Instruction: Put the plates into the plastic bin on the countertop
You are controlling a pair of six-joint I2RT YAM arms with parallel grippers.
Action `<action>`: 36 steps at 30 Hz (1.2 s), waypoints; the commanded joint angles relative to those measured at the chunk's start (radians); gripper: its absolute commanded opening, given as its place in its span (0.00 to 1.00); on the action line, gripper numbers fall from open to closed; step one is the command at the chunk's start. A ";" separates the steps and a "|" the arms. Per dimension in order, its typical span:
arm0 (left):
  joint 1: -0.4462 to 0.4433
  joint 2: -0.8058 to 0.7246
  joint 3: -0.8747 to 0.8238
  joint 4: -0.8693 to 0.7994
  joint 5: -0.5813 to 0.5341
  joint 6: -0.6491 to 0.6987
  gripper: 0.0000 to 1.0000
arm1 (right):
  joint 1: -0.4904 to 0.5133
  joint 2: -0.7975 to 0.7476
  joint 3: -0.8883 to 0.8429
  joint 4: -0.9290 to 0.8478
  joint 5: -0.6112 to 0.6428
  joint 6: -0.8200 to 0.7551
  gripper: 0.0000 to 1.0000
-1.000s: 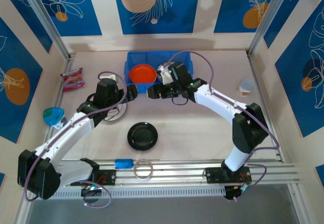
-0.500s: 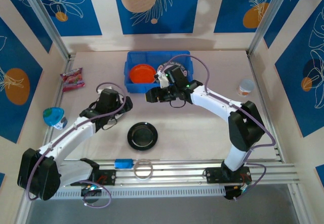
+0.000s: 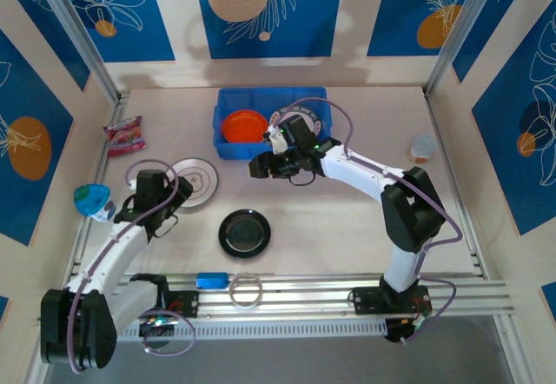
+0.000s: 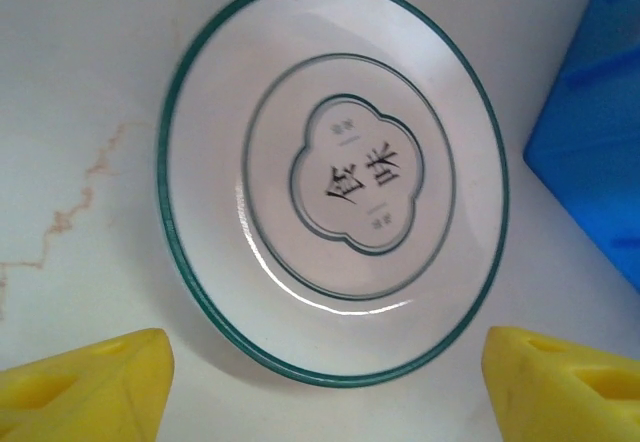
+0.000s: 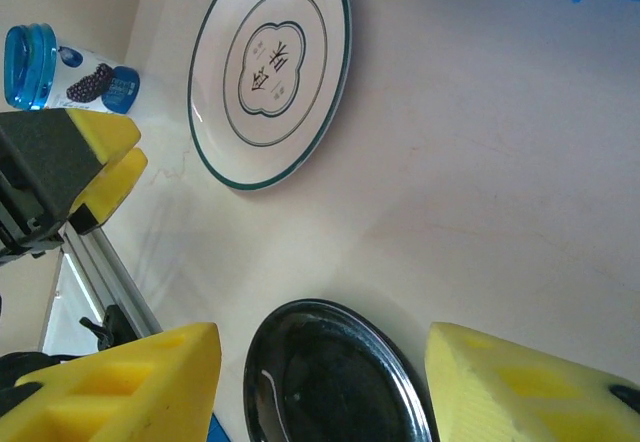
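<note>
Nearest the arms' bases ran the metal rail (image 3: 330, 290), and on it lay a small blue lid-like object (image 3: 212, 280) with a clear ring (image 3: 246, 290) just beside it on the right. Beyond the rail, on the pale beige countertop (image 3: 347, 219), a black plate (image 3: 244, 232) lay flat and right way up, apart from everything else. The left gripper (image 4: 325, 362) hung low at the near edge of a white plate with a teal-green rim (image 4: 335, 177); its yellow fingers (image 4: 90, 382) were spread wider than the plate's near curve, gripping nothing and clear of the rim. That plate lay flat on the countertop, dark characters inside a clover-shaped outline at its centre, near the bin's left front corner but outside it. To its left, against the side wall, lay a blue-lidded jar with a berry label (image 5: 60, 72). The right gripper (image 5: 320, 357) hung over the middle of the countertop, just in front of the bin's near wall; its yellow pads (image 5: 130, 382) were parted and empty, and its wrist camera caught the black plate on the surface below them. Farther back stood the bright blue plastic bin (image 3: 228, 97), set squarely near the rear wall. An orange plate (image 3: 245, 127) lay in its left half; in the right half a plate with a dark patterned rim (image 3: 304, 113) was mostly hidden by the right arm and its cable. A pink snack packet (image 3: 123, 135) lay far left, and a small lidded cup (image 3: 422, 148) stood far right.
</note>
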 commanded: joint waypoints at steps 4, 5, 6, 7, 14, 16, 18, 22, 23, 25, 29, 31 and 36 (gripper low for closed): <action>0.098 0.004 -0.078 0.113 0.151 -0.082 0.65 | -0.021 0.025 0.044 -0.019 -0.059 0.029 0.57; 0.110 0.009 -0.086 0.133 0.168 -0.092 0.61 | -0.023 0.028 0.044 -0.018 -0.061 0.032 0.56; 0.122 0.014 -0.093 0.142 0.181 -0.097 0.58 | -0.026 0.030 0.045 -0.019 -0.064 0.034 0.56; 0.127 0.019 -0.095 0.145 0.186 -0.099 0.57 | -0.027 0.032 0.047 -0.021 -0.067 0.037 0.56; 0.143 0.049 -0.099 0.144 0.199 -0.083 0.55 | -0.037 0.047 0.053 -0.023 -0.077 0.048 0.55; 0.144 0.062 -0.107 0.158 0.202 -0.084 0.54 | -0.041 0.054 0.056 -0.028 -0.076 0.051 0.55; 0.146 0.078 -0.110 0.165 0.207 -0.086 0.53 | -0.046 0.061 0.059 -0.031 -0.081 0.054 0.55; 0.146 0.100 -0.112 0.174 0.216 -0.083 0.52 | -0.049 0.069 0.063 -0.028 -0.092 0.060 0.55; 0.147 0.105 -0.113 0.175 0.218 -0.083 0.51 | -0.051 0.073 0.068 -0.030 -0.093 0.059 0.55; 0.147 0.116 -0.114 0.183 0.218 -0.082 0.51 | -0.050 0.081 0.077 -0.033 -0.097 0.059 0.55; 0.147 0.138 -0.115 0.210 0.215 -0.081 0.49 | -0.053 0.100 0.095 -0.033 -0.107 0.060 0.54; 0.147 0.150 -0.116 0.221 0.213 -0.079 0.47 | -0.053 0.107 0.106 -0.036 -0.112 0.060 0.53; 0.147 0.193 -0.115 0.252 0.207 -0.069 0.43 | -0.057 0.117 0.118 -0.040 -0.118 0.060 0.52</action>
